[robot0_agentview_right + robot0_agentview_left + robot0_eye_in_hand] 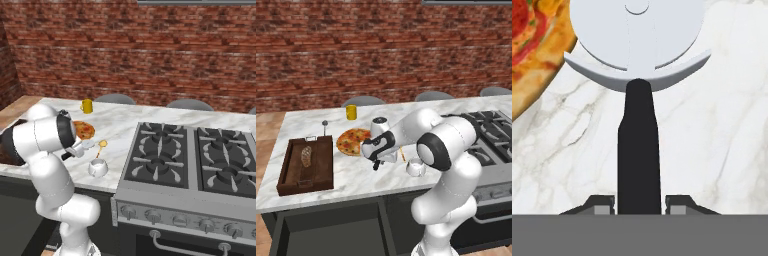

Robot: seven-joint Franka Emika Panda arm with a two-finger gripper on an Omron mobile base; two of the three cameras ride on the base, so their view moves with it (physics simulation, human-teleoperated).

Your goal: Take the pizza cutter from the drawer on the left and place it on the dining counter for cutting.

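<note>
The pizza cutter (638,150) has a slim black handle and a round pale wheel. My gripper (638,205) is shut on the handle, one fingertip on each side. The wheel points away from the hand, over the white marble dining counter (712,140) and just right of the pizza (532,45). In the left base view the gripper (377,154) hangs low over the counter (356,175) beside the pizza (352,141). The end of the cutter's black handle (376,164) pokes out below it. The charcoal drawer (326,230) stands open under the counter's front edge, dark inside.
A brown wooden tray (291,170) lies at the counter's left. A yellow cup (351,112) and a thin grey utensil (325,125) stand behind it. A white cup (416,167) and a yellow spatula (101,145) lie near the gripper. The black cooktop (190,160) is on the right.
</note>
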